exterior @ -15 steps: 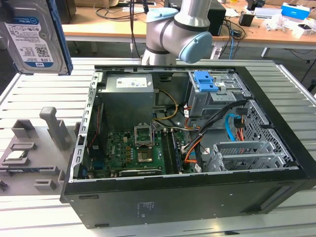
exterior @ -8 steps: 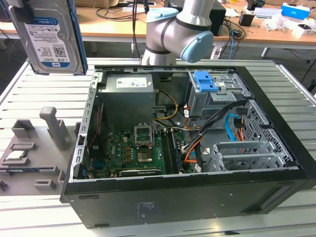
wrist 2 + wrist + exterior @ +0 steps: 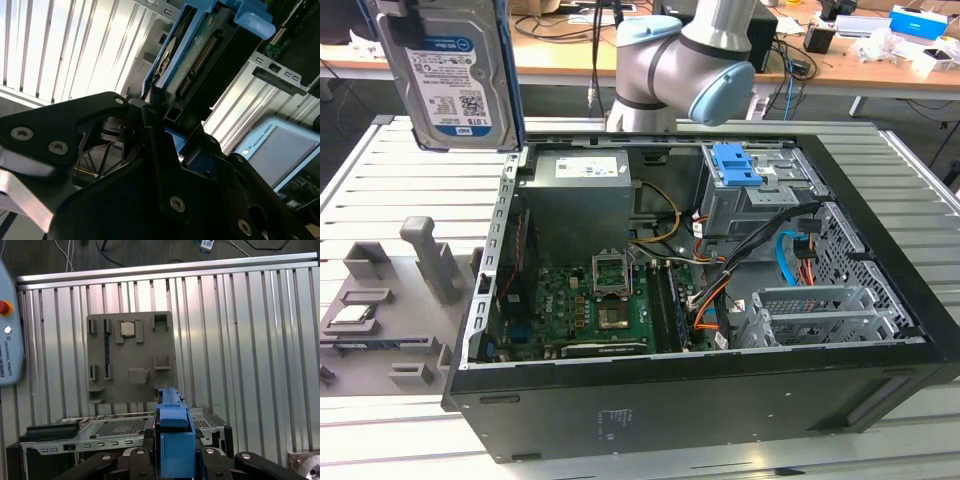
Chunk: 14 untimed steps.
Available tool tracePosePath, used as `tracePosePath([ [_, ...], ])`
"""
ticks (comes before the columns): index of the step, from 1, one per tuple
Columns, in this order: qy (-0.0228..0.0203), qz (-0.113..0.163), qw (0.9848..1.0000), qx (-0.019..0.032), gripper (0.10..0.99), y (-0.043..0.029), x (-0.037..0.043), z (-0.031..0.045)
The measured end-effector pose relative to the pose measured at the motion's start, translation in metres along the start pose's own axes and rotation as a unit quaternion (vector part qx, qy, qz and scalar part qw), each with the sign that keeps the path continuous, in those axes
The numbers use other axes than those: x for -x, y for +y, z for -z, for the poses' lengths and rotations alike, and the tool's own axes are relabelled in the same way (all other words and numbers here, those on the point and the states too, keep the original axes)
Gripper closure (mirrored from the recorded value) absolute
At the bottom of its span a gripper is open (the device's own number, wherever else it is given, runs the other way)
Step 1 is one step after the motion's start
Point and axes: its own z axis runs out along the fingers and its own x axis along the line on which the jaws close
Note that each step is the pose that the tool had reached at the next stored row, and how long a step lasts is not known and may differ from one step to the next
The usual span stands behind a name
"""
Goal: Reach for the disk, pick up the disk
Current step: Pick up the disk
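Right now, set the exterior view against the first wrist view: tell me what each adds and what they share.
Exterior view: the disk held aloft, label facing the camera, plus the open case's motherboard and a blue latch. First wrist view: the disk's blue bracket edge-on in the gripper, plus a teach pendant. Shared: the disk, the grey holder with its CPU chip, and the slatted table.

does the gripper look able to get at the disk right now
Probably yes: the gripper already seems shut on the disk, which is held up in the air with nothing between them.
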Motion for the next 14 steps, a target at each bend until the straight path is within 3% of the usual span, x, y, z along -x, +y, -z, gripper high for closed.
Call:
tracePosePath([
  [6, 0.0000, 0.000, 1.0000, 0.0000, 0.722, -0.0183, 0.0014, 0.0007],
  [7, 0.0000, 0.000, 1.0000, 0.0000, 0.722, -0.0247, 0.0020, 0.0010],
  [14, 0.0000, 0.000, 1.0000, 0.0000, 0.722, -0.0486, 0.0039, 0.0019],
])
